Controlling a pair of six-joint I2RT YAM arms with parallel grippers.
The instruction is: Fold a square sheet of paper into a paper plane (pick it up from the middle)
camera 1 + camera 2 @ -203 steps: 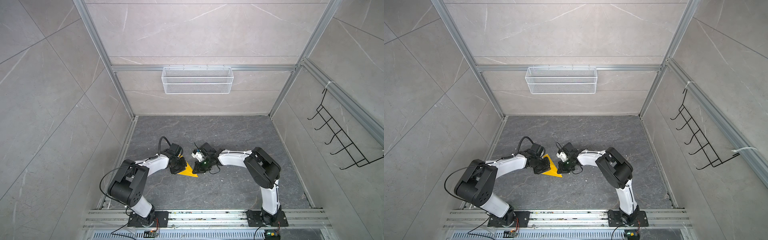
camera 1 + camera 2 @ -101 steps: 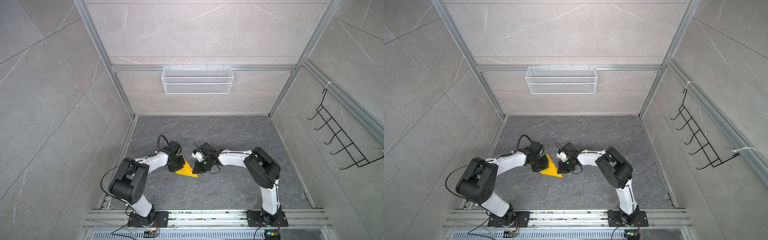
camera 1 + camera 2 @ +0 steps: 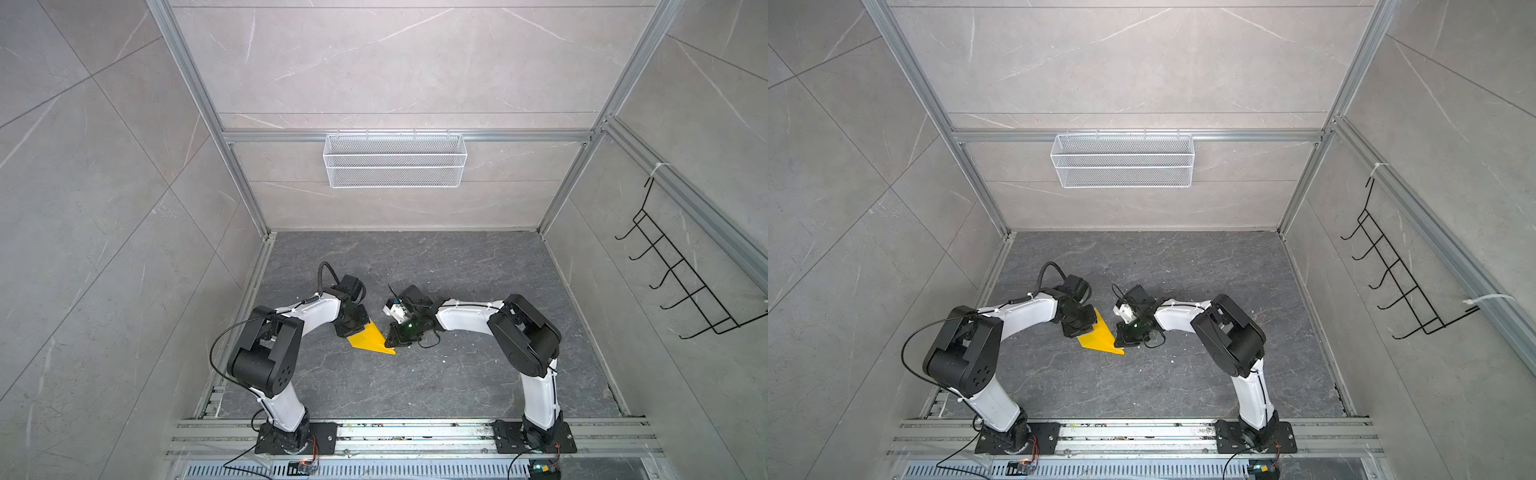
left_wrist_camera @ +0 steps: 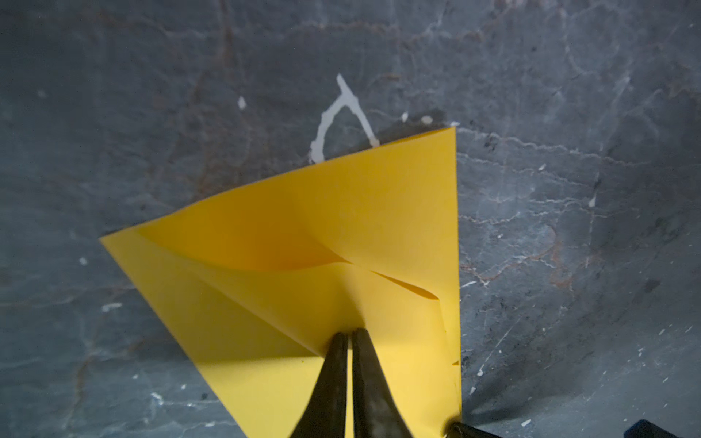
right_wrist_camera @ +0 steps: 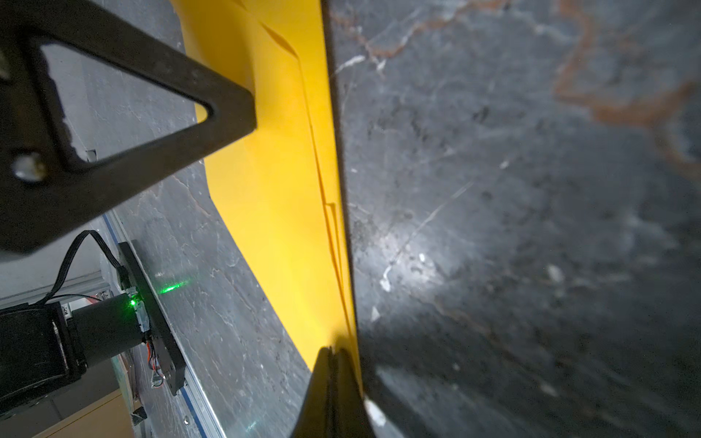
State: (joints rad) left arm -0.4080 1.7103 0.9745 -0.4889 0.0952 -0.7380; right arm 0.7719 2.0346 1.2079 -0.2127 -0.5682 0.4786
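Yellow sheet of paper [image 3: 370, 338] [image 3: 1099, 337] is on the dark grey marbled floor [image 3: 415, 382], near the middle, between the two grippers.

Shape: no longer a flat square. From above it reads as a narrow triangle, with the wide end tucked under the left gripper [image 3: 353, 328] and the sharp point beside the right gripper [image 3: 395, 338].

Left wrist view: the paper [image 4: 341, 212] is plain bright yellow with no marks and is folded into overlapping layers. One long crease runs diagonally. The upper flap bows up off the layer below, leaving an open pocket. There's a second shallow gape by the straight edge and a tiny nick low on that edge. A white scuff [image 4: 341, 113] sits on the floor just past the far edge.

Left gripper [image 4: 349, 335]: jaws almost together with only a sliver between them, tips down on the paper at the crease. Can't tell if a layer is pinched.

Right gripper [image 5: 333, 350]: jaws fully together, tips at the paper's [image 5: 273, 170] pointed end. Can't tell if it has caught any paper. From here the straight edge looks layered and the opposite edge curved.

Wire basket [image 3: 395, 160] hangs on the back wall, well apart.
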